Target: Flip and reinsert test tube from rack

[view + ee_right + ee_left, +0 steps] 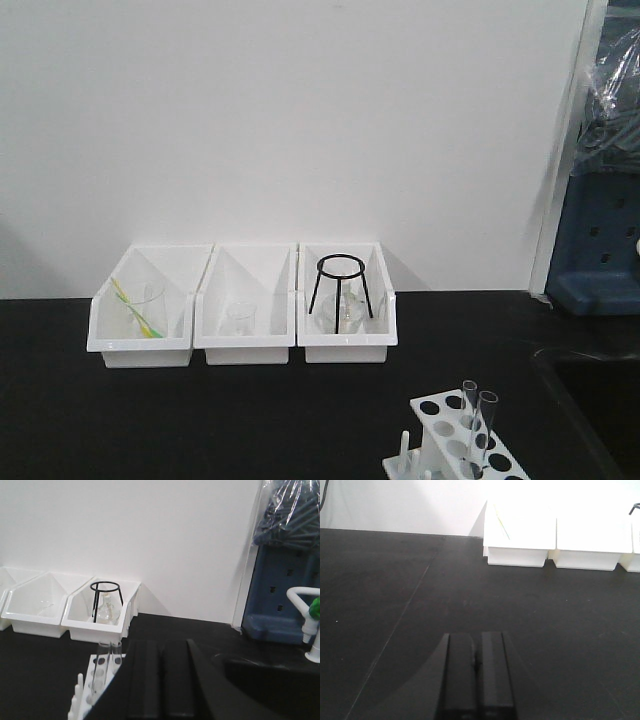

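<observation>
The white rack (445,440) stands at the front right of the black table, cut off by the bottom edge of the front view. Two clear test tubes (468,412) (486,428) stand upright in it side by side, open ends up. In the right wrist view the rack (85,702) and both tubes (101,660) (116,652) lie just left of my right gripper (161,645), which is shut and empty. My left gripper (477,637) is shut with nothing in it, over bare black table far from the rack. Neither gripper shows in the front view.
Three white bins (245,345) line the back wall; the left holds a beaker with a yellow-green stick, the middle a small beaker, the right a black tripod stand (341,285) over a flask. A dark sink (590,400), a faucet (312,625) and a blue rack (280,595) are to the right.
</observation>
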Controlling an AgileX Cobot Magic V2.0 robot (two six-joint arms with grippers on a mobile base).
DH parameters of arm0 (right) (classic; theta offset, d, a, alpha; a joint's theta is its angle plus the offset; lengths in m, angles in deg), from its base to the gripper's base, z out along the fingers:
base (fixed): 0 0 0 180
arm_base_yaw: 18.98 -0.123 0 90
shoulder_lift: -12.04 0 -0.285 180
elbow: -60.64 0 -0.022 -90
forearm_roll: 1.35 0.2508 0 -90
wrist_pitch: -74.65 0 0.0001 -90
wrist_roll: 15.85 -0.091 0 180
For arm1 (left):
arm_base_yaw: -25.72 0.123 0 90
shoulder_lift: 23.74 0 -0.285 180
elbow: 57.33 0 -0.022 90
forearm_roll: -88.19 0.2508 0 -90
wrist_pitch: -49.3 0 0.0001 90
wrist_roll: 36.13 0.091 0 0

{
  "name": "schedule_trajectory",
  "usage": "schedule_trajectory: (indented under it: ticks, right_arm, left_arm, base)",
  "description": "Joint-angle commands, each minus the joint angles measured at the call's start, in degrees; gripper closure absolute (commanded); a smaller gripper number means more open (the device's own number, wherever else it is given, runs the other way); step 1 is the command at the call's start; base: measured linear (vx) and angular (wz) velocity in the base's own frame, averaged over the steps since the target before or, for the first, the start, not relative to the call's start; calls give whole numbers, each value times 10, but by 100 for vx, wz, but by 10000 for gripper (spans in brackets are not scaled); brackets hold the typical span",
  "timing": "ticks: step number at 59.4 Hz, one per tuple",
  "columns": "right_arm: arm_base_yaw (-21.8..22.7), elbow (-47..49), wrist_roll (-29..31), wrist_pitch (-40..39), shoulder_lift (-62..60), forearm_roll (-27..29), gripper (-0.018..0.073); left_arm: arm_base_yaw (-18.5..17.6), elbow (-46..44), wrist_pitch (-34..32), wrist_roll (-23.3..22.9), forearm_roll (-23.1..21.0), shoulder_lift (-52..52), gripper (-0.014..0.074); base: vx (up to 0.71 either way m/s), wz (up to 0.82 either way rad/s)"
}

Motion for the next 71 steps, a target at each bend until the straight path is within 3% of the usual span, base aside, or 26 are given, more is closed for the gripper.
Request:
schedule_trajectory:
  ticks: [1,8,18,71]
  right_arm:
    - [26,-49,-1,-56,-54,7,568]
    - [62,-127,-43,-57,-133,-1,568]
    - [69,-210,-82,-68,-188,0,568]
    - [69,-207,-84,-41,-188,-3,568]
  left_arm:
    - [-4,1,-45,0,-3,7,603]
    - [-4,1,-45,0,-3,7,603]
    - [-4,1,-45,0,-3,7,603]
    - [-4,1,-45,0,-3,7,603]
  base:
    - [0,0]
    - [0,0]
    - [0,0]
    - [0,0]
